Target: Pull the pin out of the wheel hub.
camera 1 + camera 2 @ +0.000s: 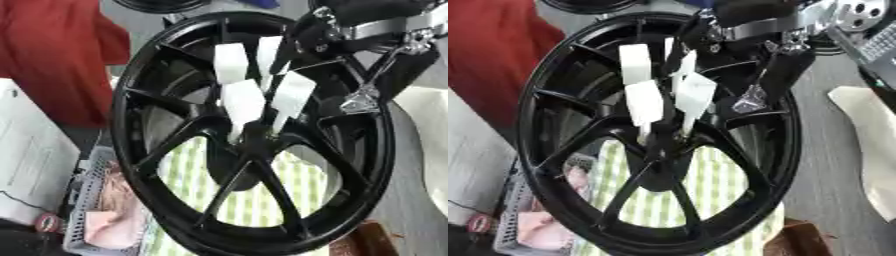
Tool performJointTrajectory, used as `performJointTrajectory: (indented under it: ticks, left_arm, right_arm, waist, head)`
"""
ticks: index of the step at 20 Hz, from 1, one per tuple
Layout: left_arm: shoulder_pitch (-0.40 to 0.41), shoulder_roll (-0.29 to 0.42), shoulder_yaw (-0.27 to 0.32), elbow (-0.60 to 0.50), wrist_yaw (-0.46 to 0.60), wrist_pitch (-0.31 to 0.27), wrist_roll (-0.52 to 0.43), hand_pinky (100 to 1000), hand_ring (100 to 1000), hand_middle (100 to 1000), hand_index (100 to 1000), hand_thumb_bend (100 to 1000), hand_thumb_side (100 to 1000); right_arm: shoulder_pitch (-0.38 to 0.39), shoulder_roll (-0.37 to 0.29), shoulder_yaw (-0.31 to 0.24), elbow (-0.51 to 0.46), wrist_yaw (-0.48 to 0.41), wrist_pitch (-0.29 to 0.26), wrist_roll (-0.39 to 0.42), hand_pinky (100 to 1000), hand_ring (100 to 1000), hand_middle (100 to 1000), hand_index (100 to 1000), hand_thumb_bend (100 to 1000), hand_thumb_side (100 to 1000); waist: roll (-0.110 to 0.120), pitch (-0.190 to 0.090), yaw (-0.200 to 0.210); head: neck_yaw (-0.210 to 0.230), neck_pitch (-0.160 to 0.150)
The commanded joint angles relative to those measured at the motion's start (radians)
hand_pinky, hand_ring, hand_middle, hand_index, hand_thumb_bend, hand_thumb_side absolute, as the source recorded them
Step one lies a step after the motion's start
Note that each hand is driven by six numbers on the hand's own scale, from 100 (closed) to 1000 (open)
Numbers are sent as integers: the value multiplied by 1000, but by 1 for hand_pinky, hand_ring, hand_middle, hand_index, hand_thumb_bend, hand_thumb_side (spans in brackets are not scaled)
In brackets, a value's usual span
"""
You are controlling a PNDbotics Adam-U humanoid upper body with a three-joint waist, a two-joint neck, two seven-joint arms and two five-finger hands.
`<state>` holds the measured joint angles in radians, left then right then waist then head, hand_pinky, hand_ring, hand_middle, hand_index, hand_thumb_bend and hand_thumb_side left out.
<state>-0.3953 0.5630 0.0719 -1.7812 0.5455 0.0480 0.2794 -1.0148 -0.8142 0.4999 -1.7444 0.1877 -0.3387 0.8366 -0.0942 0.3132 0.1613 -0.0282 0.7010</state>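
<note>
A black spoked wheel hub [144, 100] lies roughly flat and fills both views. Several white pins with thick white heads stick out of its centre, among them a lower one [243, 104] and one on the right [292, 95]. My right hand [299, 39] comes in from the upper right, black with a silver wrist band [394, 26]. Its dark fingers [677, 50] lie across the upper right pin [267, 52] and look curled on its head. The hand hides part of that pin. My left hand shows in neither view.
Red cloth [52, 60] hangs at the upper left. A grey basket [87, 210] with pinkish things stands at the lower left, beside a white board [26, 165]. A green checked cloth [262, 200] shows through the spokes. A pale object [868, 145] lies at the right.
</note>
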Motion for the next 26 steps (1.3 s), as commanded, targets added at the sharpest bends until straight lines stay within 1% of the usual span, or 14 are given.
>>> performJointTrajectory:
  ticks: [1,8,14,22,26]
  left_arm:
    - [-12,14,12,-10,0,-1,-1,872,794,698,820,291,548]
    - [-13,11,14,-11,0,-1,0,872,793,697,820,291,550]
    - [-12,7,15,-11,1,-2,0,871,791,697,820,289,552]
    - [-11,2,16,-10,2,0,-1,871,791,697,820,288,555]
    - [-11,0,17,-11,3,-1,0,871,790,697,820,288,555]
  right_arm:
    - [-9,-15,-6,6,20,-84,70,196,121,758,862,383,100]
    - [0,-11,-5,24,32,-99,70,191,112,749,854,374,100]
    - [5,-6,-10,40,41,-108,63,184,101,743,850,370,100]
    - [5,2,-11,67,54,-129,54,173,100,723,826,330,100]
    - [7,3,-9,73,71,-141,56,171,100,720,822,335,100]
  waist:
    - [6,-13,3]
    - [4,-4,8]
    - [4,2,13]
    - [2,8,18]
    - [3,10,20]
  head:
    - [-3,-9]
    - [-6,-8]
    - [-11,-15]
    - [-16,-23]
    - [-18,-25]
